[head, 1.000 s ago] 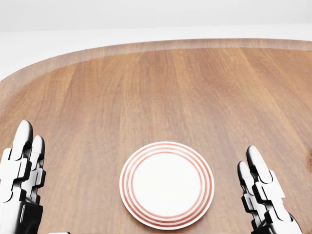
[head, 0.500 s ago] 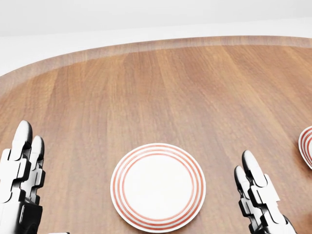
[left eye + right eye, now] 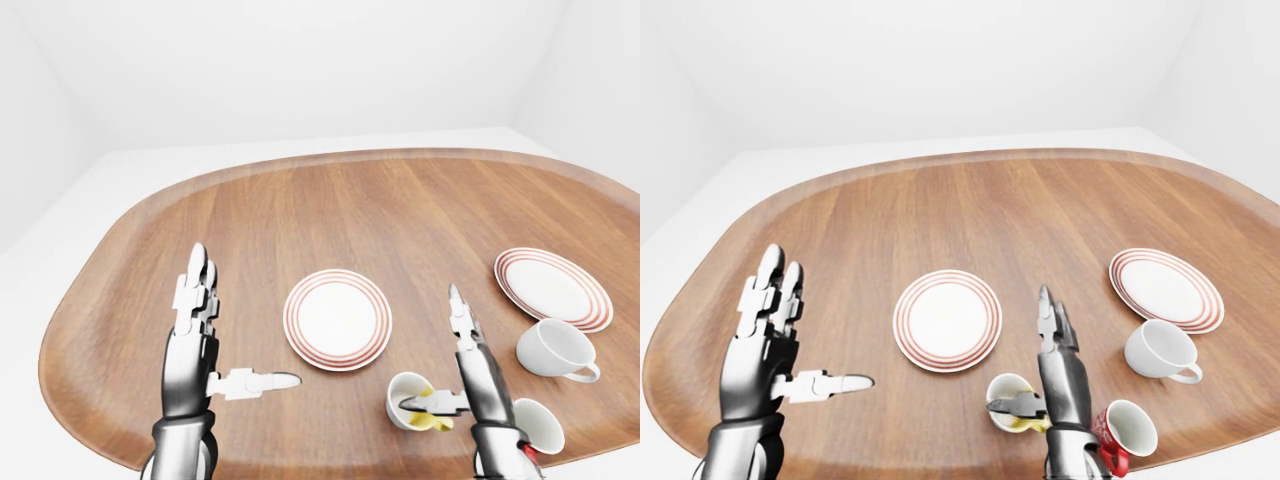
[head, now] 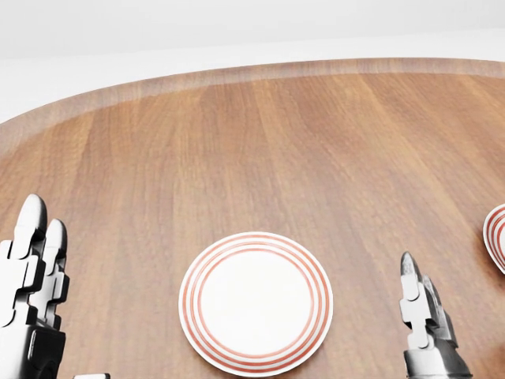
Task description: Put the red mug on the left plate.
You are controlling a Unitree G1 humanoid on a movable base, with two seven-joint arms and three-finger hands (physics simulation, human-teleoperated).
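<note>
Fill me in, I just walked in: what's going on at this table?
Nothing is held yet. The left robot hand and right robot hand hover open over the oval wooden table. The red mug with white inside lies tipped by the right arm, beside a yellow mug and white mug. Both red-ringed plates, left and right, are empty.

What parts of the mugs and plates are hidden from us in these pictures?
- Red mug: in the right-eye view the right hand's forearm covers its left side; in the left-eye view almost no red shows.
- Yellow mug: the right thumb crosses its mouth in both eye views.
- Right plate: cut off by the head view's right edge.
- All mugs: absent from the head view.
</note>
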